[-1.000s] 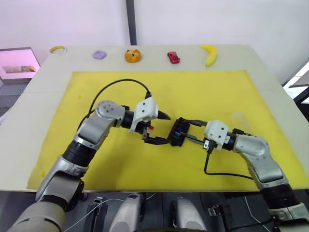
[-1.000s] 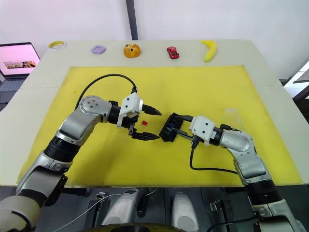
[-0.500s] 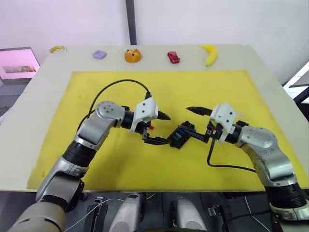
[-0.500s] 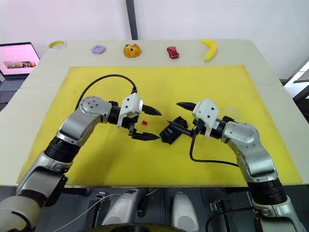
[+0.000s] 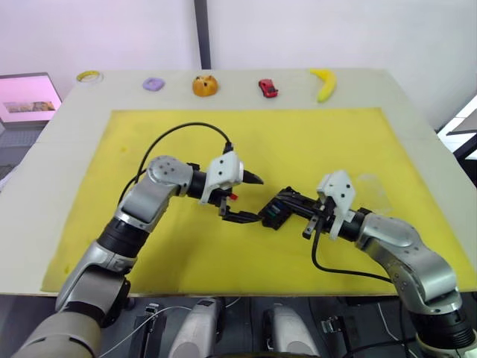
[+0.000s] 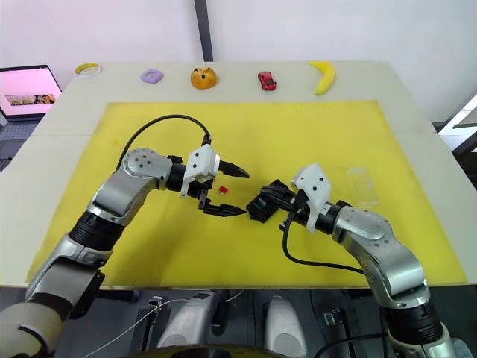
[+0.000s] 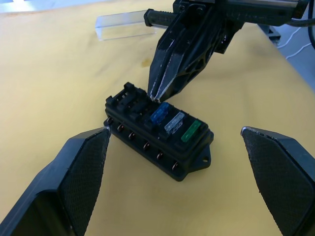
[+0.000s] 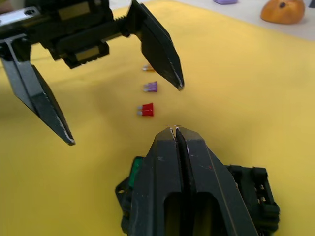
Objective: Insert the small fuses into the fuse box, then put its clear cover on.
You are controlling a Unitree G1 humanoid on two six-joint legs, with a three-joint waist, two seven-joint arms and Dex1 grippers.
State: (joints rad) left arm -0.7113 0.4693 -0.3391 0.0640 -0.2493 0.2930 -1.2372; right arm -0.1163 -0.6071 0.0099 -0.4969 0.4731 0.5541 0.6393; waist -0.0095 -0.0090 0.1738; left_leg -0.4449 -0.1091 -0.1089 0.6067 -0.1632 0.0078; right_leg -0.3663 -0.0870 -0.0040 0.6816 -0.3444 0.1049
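Fuse loading was under way: right gripper (image 7: 156,96) was pinched closed, tips touching the top of the fuse box (image 7: 158,132) at frame centre, pressing by the blue fuse (image 7: 159,114). Left gripper (image 6: 231,191) hung spread wide, empty. Red fuse (image 8: 145,110) lay loose mid-frame; next move needs picking it. Clear cover (image 6: 363,186) sat right on the yellow mat (image 6: 313,134); laptop (image 6: 26,88) at upper left.

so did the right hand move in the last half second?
Yes. The right hand rose a little and closed, its tips now on the box top.
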